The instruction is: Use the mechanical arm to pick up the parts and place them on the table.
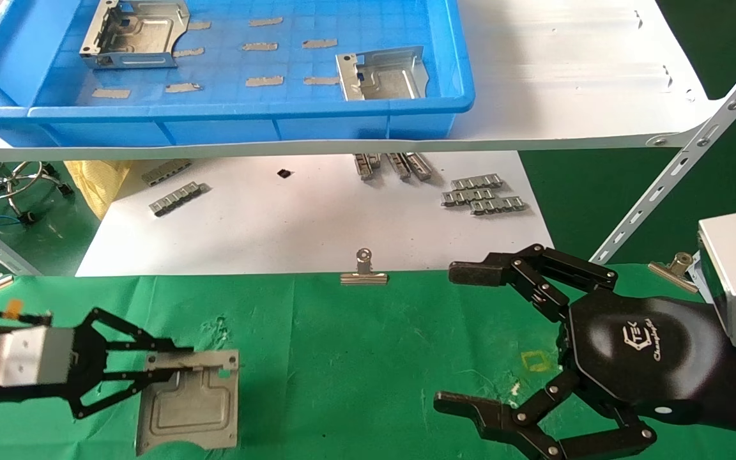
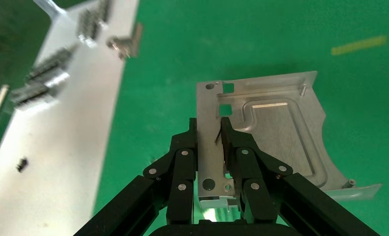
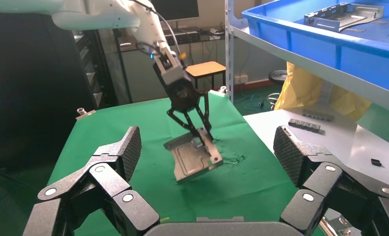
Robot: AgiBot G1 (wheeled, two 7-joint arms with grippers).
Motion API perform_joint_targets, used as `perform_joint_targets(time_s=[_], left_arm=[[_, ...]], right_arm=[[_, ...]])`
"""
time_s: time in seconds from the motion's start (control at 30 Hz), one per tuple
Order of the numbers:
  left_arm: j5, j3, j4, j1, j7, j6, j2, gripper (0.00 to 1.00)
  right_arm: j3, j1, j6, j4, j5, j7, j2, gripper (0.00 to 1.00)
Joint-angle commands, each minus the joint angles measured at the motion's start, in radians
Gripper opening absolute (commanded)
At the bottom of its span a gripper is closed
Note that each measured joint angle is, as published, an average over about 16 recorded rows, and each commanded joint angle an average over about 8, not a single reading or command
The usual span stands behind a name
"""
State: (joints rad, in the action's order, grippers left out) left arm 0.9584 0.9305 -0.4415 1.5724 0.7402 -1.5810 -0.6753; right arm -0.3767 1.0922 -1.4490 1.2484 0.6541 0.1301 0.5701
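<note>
My left gripper (image 1: 179,365) is shut on the bent-up edge flange of a silver part (image 1: 195,402) at the near left of the green table (image 1: 355,370). In the left wrist view the fingertips (image 2: 226,130) pinch the flange, and the plate (image 2: 281,137) extends beyond them. From the right wrist view the part (image 3: 192,160) hangs tilted, its low edge clear of the cloth. My right gripper (image 1: 457,338) is open and empty over the table's near right. Two more parts (image 1: 135,32) (image 1: 384,73) lie in the blue tray (image 1: 214,121).
The tray sits on a white shelf board (image 1: 566,76) with a slanted metal brace (image 1: 681,172) on the right. Below it a white sheet (image 1: 291,217) carries grey ridged strips (image 1: 483,195). Binder clips (image 1: 363,271) (image 1: 674,268) hold the cloth's far edge.
</note>
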Motion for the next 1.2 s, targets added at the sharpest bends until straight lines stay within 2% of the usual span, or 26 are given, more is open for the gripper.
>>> perform_joint_targets(time_s=[0.03, 0.1, 0.13, 0.33, 0.37, 0.4, 0.7, 0.87, 0.97, 1.2], left_arm=[[0.012, 0.017, 0.031, 0.001, 0.034, 0.003, -0.015, 0.0], [0.021, 0.027, 0.058, 0.009, 0.065, 0.004, -0.027, 0.02], [0.025, 0.032, 0.071, 0.012, 0.08, 0.004, -0.033, 0.09], [0.039, 0.051, 0.15, 0.032, 0.135, 0.015, -0.074, 0.84], [0.039, 0.052, 0.164, 0.036, 0.14, 0.018, -0.081, 0.95], [0.04, 0.053, 0.179, 0.04, 0.143, 0.021, -0.088, 1.0], [0.035, 0.053, 0.268, 0.075, 0.176, 0.013, -0.122, 1.0], [0.016, 0.054, 0.271, 0.081, 0.155, -0.006, -0.118, 1.0], [-0.008, 0.053, 0.264, 0.075, 0.098, -0.012, -0.11, 1.0], [-0.081, 0.045, 0.278, 0.049, -0.118, -0.013, -0.107, 1.0]], right_arm=[[0.0, 0.0, 0.0, 0.0, 0.0, 0.0, 0.0, 1.0], [0.0, 0.0, 0.0, 0.0, 0.0, 0.0, 0.0, 1.0], [0.0, 0.0, 0.0, 0.0, 0.0, 0.0, 0.0, 1.0], [0.0, 0.0, 0.0, 0.0, 0.0, 0.0, 0.0, 1.0], [0.0, 0.0, 0.0, 0.0, 0.0, 0.0, 0.0, 1.0], [0.0, 0.0, 0.0, 0.0, 0.0, 0.0, 0.0, 1.0], [0.0, 0.0, 0.0, 0.0, 0.0, 0.0, 0.0, 1.0], [0.0, 0.0, 0.0, 0.0, 0.0, 0.0, 0.0, 1.0], [0.0, 0.0, 0.0, 0.0, 0.0, 0.0, 0.0, 1.0], [0.0, 0.0, 0.0, 0.0, 0.0, 0.0, 0.0, 1.0]])
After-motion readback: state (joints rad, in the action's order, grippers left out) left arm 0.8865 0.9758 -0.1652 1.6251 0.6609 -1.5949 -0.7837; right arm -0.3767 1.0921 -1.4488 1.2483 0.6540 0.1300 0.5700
